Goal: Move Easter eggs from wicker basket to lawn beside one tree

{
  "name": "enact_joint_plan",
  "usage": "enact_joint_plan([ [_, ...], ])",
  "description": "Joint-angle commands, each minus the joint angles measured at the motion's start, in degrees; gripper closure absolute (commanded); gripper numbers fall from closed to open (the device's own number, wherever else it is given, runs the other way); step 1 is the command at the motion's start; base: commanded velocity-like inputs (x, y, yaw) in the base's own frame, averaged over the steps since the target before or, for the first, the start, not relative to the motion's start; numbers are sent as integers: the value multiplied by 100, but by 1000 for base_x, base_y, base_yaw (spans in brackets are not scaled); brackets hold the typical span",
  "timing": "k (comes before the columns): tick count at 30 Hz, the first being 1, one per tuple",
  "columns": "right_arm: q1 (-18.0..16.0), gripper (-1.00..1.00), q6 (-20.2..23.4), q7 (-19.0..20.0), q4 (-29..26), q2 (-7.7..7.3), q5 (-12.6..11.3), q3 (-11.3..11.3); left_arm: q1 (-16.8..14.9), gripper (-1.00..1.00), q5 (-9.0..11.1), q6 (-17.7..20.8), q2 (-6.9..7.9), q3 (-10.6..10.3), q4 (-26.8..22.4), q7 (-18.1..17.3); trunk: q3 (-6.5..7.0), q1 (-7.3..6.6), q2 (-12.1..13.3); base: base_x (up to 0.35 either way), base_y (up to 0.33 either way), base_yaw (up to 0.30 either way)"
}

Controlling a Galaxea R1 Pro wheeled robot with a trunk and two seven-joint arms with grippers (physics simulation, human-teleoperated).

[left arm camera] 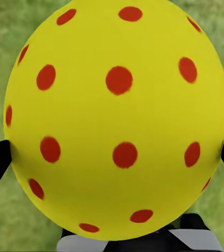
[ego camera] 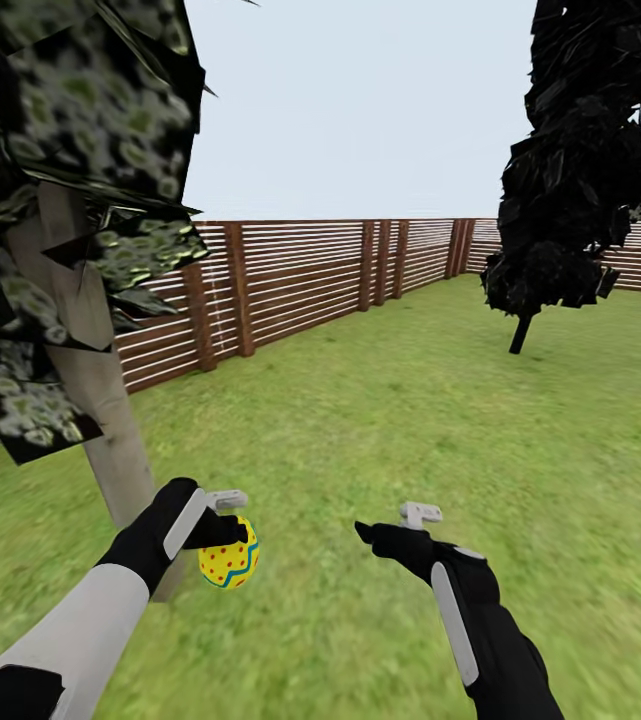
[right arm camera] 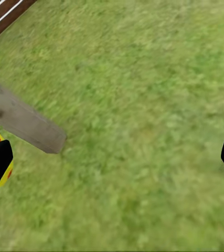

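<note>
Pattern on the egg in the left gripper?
Yellow egg with red dots, clearest in the left wrist view.

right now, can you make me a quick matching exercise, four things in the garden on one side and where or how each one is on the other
Things:
1. egg with red dots
2. right gripper
3. pale tree trunk
4. slatted fence

States or places:
A. open, nothing between its jaws
B. runs along the far edge of the lawn
C. clamped in the left gripper
D. stands just behind the left arm

Pairs: 1-C, 2-A, 3-D, 4-B
</note>
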Motion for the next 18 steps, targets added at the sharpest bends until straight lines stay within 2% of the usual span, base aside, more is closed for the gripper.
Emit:
enact_joint_plan([
  [1,-4,-100,33,9,-7,6,-37,-15,-5,100,59,14,7,-31,-6,50,-8,4,-6,256,-5,-2],
  [10,-4,-100,25,10,-9,-2,-29,-9,-5,100,59,14,7,-31,-6,57,-8,4,-6,256,-91,0],
  [18,-4,-100,24,9,-9,-3,-28,-8,-5,100,51,14,7,-31,-6,58,-8,4,-6,218,-229,11],
])
